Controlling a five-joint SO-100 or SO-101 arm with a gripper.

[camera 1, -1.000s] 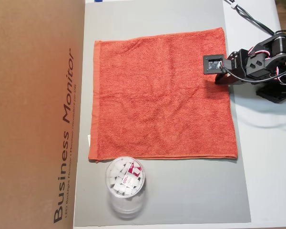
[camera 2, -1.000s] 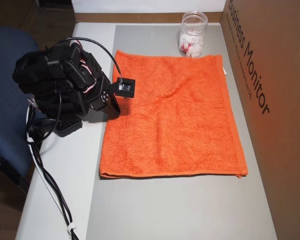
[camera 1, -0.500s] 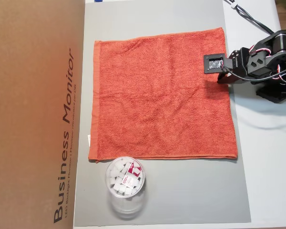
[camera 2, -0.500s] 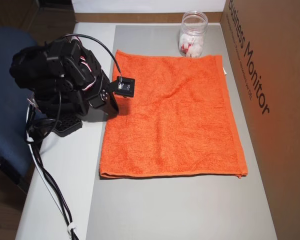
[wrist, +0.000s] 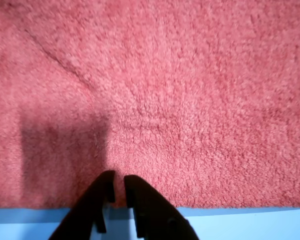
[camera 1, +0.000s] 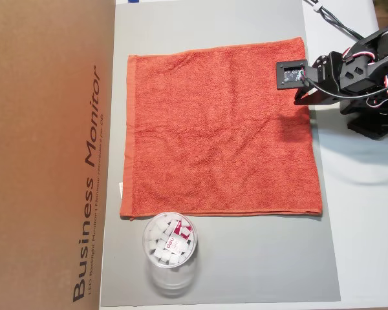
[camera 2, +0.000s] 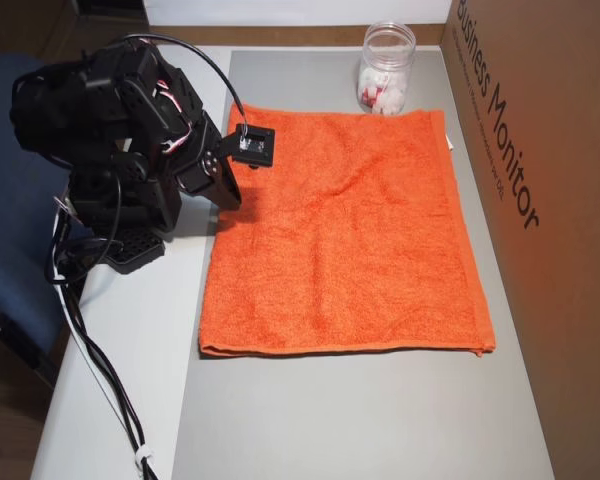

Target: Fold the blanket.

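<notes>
The blanket (camera 1: 220, 129) lies flat and unfolded on the grey mat (camera 1: 246, 258) of the tabletop, one side just beside the cardboard box (camera 1: 45, 155) and my arm (camera 1: 362, 71) at the opposite side. The wrist view shows my jaws (wrist: 116, 186): the two dark tips stand nearly together with a thin gap between them, holding nothing, poised over the blanket close to its hem, with a strip of blue showing past that edge. In both overhead views the tips show beside the camera block on my wrist, and those views tell me where I am, over the blanket's edge near one corner. One overhead view shows a clear jar (camera 1: 170, 253) of white pieces lying just beyond the blanket's lower edge and the small white tag (camera 1: 119, 190) on the side by the box; the other shows the jar (camera 2: 386, 68) upright at the far edge, plus a blue chair (camera 2: 5, 250) and cables (camera 2: 100, 380) trailing off my base. Compared with a second ago, my wrist has lifted and swung toward the nearer corner of the blanket, while the blanket itself has not shifted.
</notes>
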